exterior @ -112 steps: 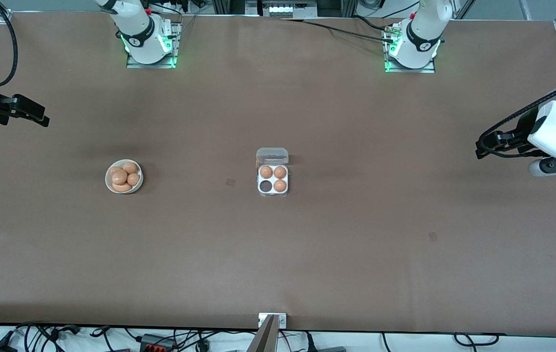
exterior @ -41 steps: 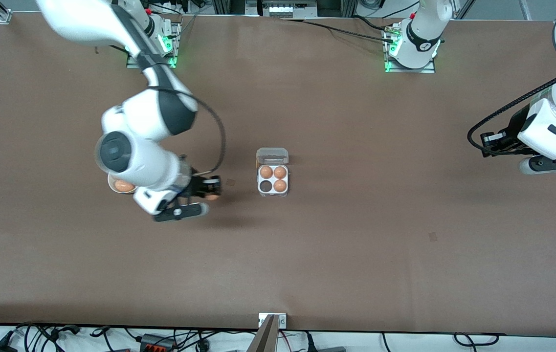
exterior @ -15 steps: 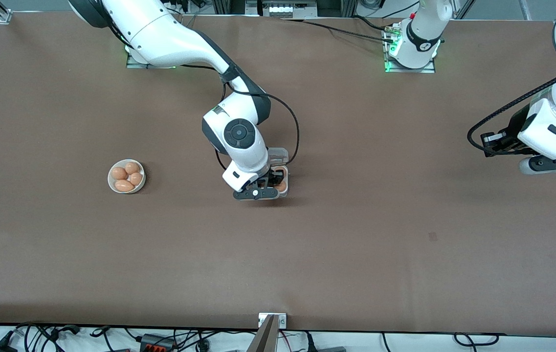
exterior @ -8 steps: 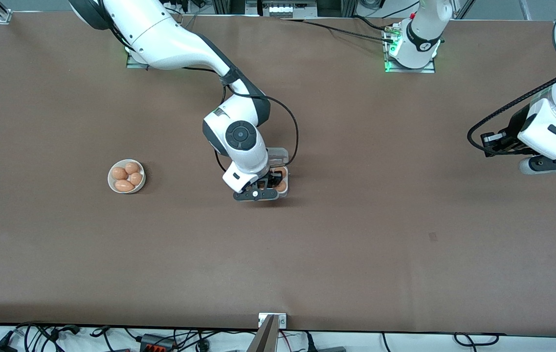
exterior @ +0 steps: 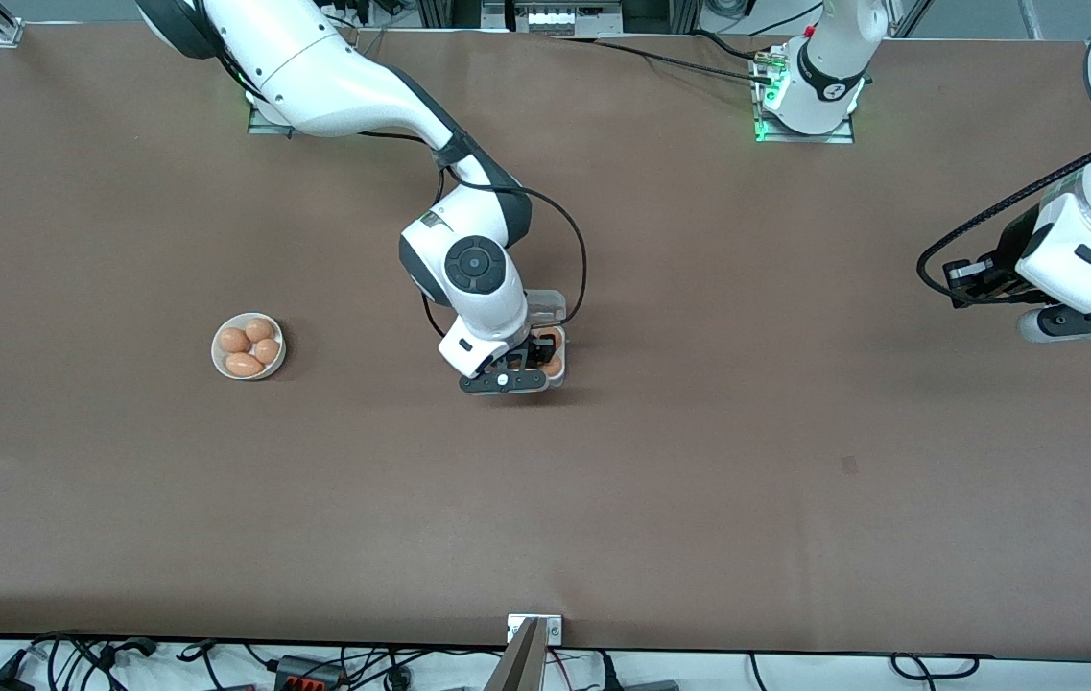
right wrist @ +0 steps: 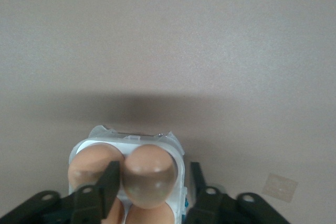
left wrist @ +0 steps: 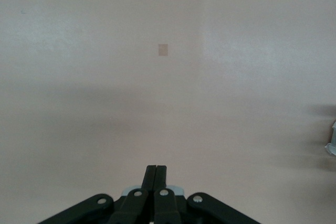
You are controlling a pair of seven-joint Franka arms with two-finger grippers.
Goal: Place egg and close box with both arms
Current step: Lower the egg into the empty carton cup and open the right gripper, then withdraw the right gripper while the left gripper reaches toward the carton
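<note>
"Where was the right arm's black two-finger gripper (exterior: pixel 528 357)?"

"Down at the small clear-plastic egg box (exterior: pixel 555 374), which sat mid-table with its transparent lid (exterior: pixel 545 305) hinged open toward the robots' bases. In the right wrist view the gripper (right wrist: pixel 152 182) had its fingers (right wrist: pixel 107 184) spread apart on either side of a smooth tan-orange egg (right wrist: pixel 151 176), which sat in the box (right wrist: pixel 176 158) beside another egg (right wrist: pixel 92 163). Whether the pads touched the shell, I could not tell."

"And the left arm?"

"It waited at its own end of the table. The left gripper (exterior: pixel 953 286) hung over bare brown tabletop (exterior: pixel 699 480), and its wrist view showed the fingers (left wrist: pixel 156 174) pressed together on nothing."

"Anything else?"

"A round white bowl (exterior: pixel 249 346) holding four more tan-orange eggs stood toward the right arm's end, well apart from the box."
</note>
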